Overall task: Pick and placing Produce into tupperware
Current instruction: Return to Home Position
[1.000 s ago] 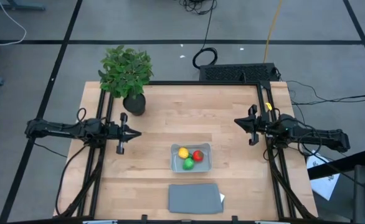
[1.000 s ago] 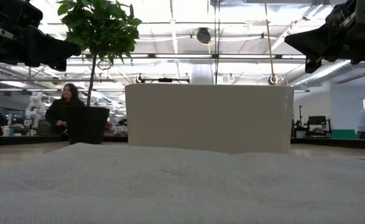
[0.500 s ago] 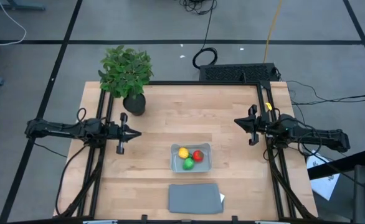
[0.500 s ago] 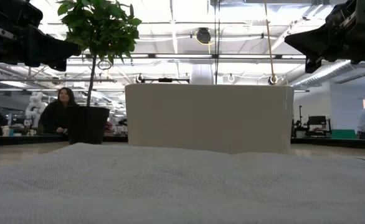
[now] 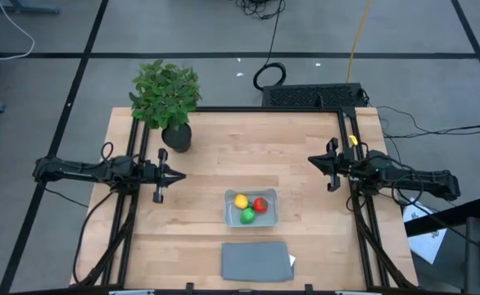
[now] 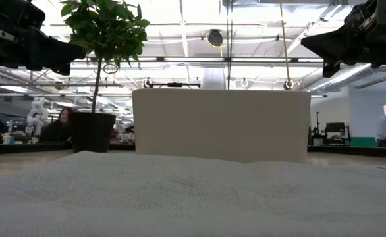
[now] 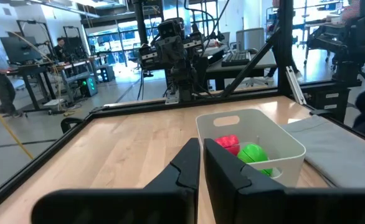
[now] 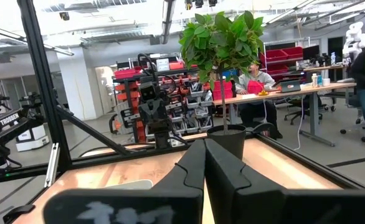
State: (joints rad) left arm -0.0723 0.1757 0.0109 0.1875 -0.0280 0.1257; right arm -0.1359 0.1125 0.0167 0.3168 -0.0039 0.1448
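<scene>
Grey-blue tupperware [image 5: 230,210] holds produce [image 5: 260,205] | well apart, between left pincer [image 5: 177,174] and right pincer [image 5: 314,161] | both closed, empty

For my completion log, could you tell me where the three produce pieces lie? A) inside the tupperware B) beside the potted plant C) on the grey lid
A: the yellow piece, red piece and green piece all sit inside the tupperware.
</scene>
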